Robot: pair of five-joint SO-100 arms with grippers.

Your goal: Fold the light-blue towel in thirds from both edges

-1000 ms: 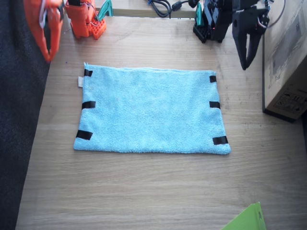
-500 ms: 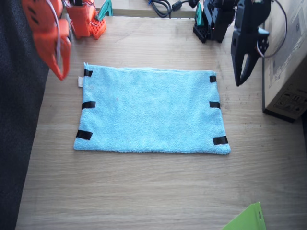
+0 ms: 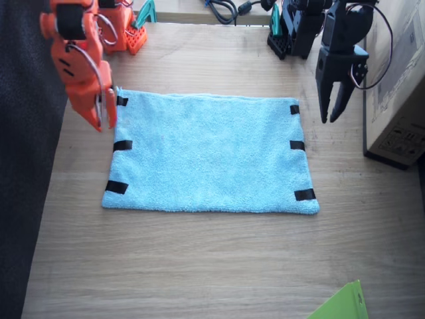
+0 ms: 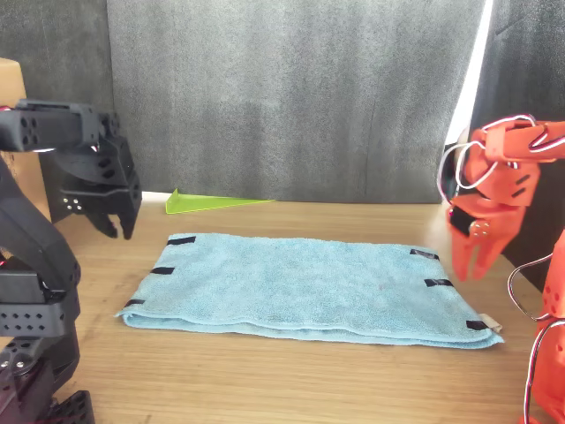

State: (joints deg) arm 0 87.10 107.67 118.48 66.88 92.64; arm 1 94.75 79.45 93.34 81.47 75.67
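In the fixed view the light-blue towel [image 3: 209,154] lies flat and spread out on the wooden table [image 3: 199,266], black tape strips along both short sides. The orange right gripper [image 3: 103,119] hangs over the corner by the tag — jaws nearly together, holding nothing. The black left gripper [image 3: 334,114] hangs beside the other edge, fingers parted.

In the front view the towel [image 4: 300,287] lies flat; the left gripper [image 4: 113,228] hangs beside it and the right gripper [image 4: 473,265] above it — neither touching.

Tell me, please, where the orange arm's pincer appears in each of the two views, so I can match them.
Fixed view: the right pincer is at upper left, over the light-blue towel's tag-side short edge.
Front view: the same pincer is at right, above that edge.
Shared landmark: the white tag.
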